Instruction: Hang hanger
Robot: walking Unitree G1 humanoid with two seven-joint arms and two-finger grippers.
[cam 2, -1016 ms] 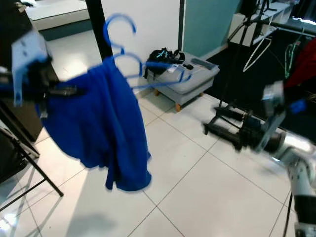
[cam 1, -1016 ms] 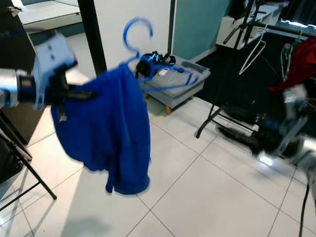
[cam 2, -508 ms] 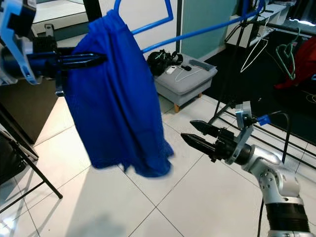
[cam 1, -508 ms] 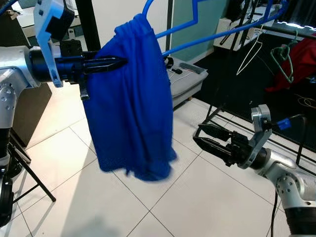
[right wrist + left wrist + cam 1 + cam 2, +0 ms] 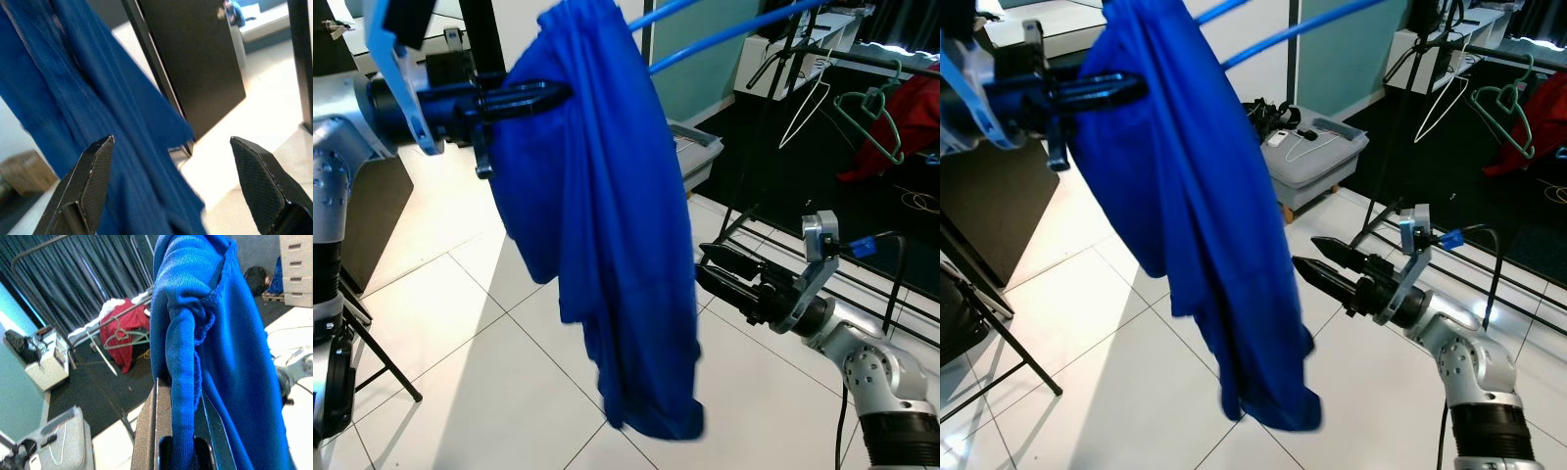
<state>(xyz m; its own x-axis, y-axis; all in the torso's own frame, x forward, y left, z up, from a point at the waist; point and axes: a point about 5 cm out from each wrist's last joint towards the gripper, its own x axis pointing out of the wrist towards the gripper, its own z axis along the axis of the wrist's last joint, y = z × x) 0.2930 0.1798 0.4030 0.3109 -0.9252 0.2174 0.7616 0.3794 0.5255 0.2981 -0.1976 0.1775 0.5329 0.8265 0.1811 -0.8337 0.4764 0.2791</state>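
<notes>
So the left gripper is up high and clamped tight on a bunched fold of the blue garment, and you can see in the left wrist view the cloth is squeezed right between the two fingers, with the rest of it draping down below the grip, well above the floor tiles. The blue hanger runs out from the top of the garment, just above and beyond the left gripper, its bars slanting toward the clothes rack further ahead. My guess is it's held that high so the hook end can clear the rail, and pinching the cloth instead of the plastic keeps the garment from sliding off on the way. I can't make out the hook itself, it's cut off at the top. The right gripper sits low and off to the side of the hanging cloth, fingers spread wide with nothing between them, pointed at the fabric, probably ready to steady it. Count-wise: one blue garment, one blue hanger being carried, two empty hangers already on the rack (a white one and a green one), plus one red garment hanging past them.
</notes>
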